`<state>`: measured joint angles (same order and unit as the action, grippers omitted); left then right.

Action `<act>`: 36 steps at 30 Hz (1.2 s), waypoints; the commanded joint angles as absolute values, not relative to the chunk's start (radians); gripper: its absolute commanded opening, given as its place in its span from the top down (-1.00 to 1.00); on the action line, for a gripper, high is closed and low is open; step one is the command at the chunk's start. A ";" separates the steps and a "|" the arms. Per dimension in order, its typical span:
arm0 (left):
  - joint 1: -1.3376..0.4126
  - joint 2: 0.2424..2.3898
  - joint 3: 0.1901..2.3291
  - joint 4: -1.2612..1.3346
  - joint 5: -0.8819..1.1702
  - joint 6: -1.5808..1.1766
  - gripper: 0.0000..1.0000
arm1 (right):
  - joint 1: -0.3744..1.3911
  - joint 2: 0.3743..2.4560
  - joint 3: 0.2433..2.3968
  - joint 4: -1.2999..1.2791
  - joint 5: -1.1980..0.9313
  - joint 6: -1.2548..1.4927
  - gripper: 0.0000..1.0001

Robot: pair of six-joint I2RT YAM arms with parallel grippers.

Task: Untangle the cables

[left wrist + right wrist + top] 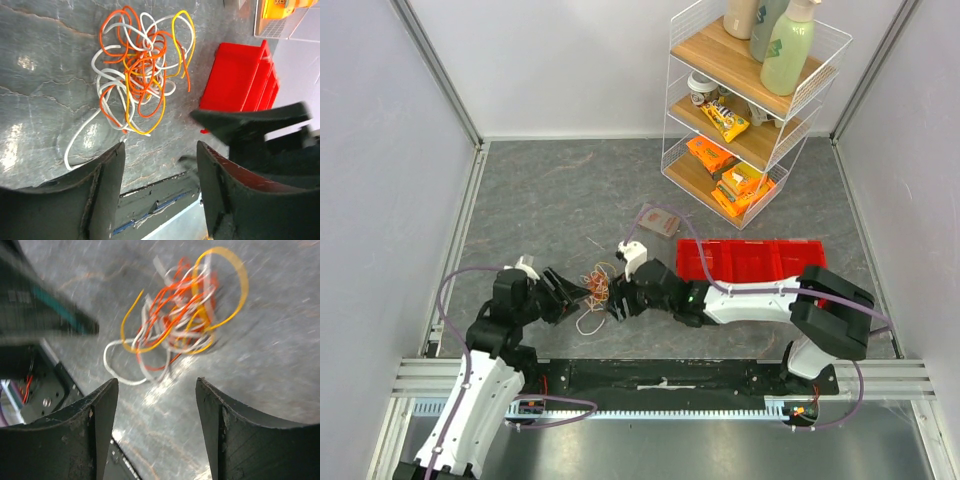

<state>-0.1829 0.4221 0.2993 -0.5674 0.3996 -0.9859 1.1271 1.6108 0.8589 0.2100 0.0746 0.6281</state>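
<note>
The cables [596, 293] lie in one tangled bundle of thin orange, yellow and white loops on the grey table, between my two grippers. The left wrist view shows the cables [140, 75] ahead of my left gripper [160, 155], which is open and empty a little short of them. The right wrist view, blurred, shows the cables [175, 325] ahead of my right gripper [156, 387], also open and empty. In the top view the left gripper [578, 293] is just left of the bundle and the right gripper [618, 305] just right of it.
A red bin [755, 262] lies behind my right arm and shows in the left wrist view [240, 85]. A wire shelf rack [745, 110] with bottles and snack packs stands at the back right. A small grey box [660, 221] sits near it. The table's front rail [660, 385] runs close below.
</note>
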 commanded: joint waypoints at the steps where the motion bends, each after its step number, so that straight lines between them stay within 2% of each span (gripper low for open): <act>1: -0.181 0.336 0.419 -0.629 0.287 -0.982 -0.25 | 1.215 1.606 0.769 0.429 0.047 0.655 -0.41; 5: -0.181 0.209 0.532 -0.690 0.172 -0.965 -0.22 | 1.264 1.670 0.765 0.499 0.041 0.666 -0.40; 9: -0.183 0.176 0.679 -0.839 -0.048 -0.907 -0.17 | 1.322 1.744 0.863 0.437 0.101 0.627 -0.35; 13: -0.187 0.173 0.813 -0.923 -0.242 -0.844 -0.15 | 1.330 1.862 1.053 0.209 0.207 0.660 0.02; 15: -0.193 0.175 0.853 -0.936 -0.293 -0.812 -0.14 | 1.339 1.916 1.121 0.147 0.245 0.670 0.10; 21: -0.213 0.156 0.874 -0.934 -0.321 -0.775 -0.10 | 1.365 2.040 1.303 -0.035 0.366 0.681 -0.01; 29: -0.222 0.130 0.807 -0.884 -0.242 -0.773 -0.06 | 1.393 2.112 1.371 -0.118 0.449 0.669 0.05; 30: -0.222 0.129 0.801 -0.881 -0.239 -0.773 -0.06 | 1.397 2.118 1.384 -0.135 0.471 0.667 0.19; 31: -0.222 0.129 0.799 -0.879 -0.235 -0.773 -0.06 | 1.400 2.121 1.391 -0.152 0.497 0.666 0.43; 34: -0.222 0.133 0.802 -0.873 -0.215 -0.765 -0.06 | 1.404 2.086 1.390 -0.190 0.548 0.660 1.00; 36: -0.222 0.137 0.798 -0.868 -0.204 -0.764 -0.06 | 1.404 1.990 1.350 -0.184 0.555 0.646 1.00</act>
<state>-0.2207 0.1375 0.8005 -0.9104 -0.2321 -0.8078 1.3979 2.0922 1.3663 -0.1150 0.4686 0.6567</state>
